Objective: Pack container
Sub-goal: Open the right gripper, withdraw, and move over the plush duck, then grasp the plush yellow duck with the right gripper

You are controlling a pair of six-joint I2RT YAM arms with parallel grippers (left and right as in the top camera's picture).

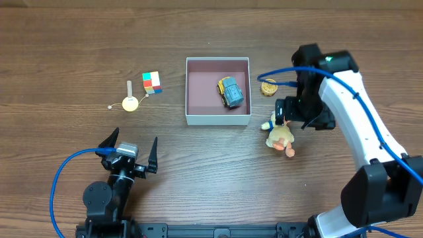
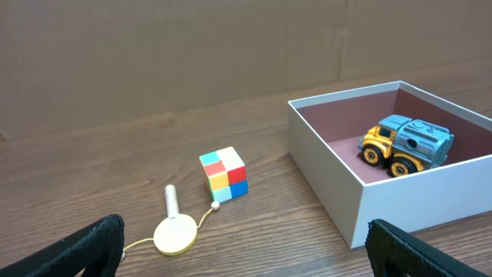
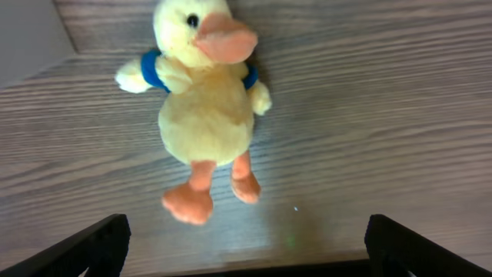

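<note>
The container sits near the middle of the wooden table, a shade toward 12 o'clock in the overhead view, with a yellow and blue toy truck resting on its pink floor in the 3 o'clock half. At 9 o'clock from the box stands a multicoloured cube, and just beside that, at its 8 o'clock, lies a small yellow paddle with a ball on a string. A small round yellow object lies near the box's 3 o'clock wall. A plush duck lies face up at 4 o'clock from the box. The right gripper hovers over the duck, jaws spread wide, holding nothing. The left gripper, at 7 o'clock from the box, is likewise fully spread and empty
</note>
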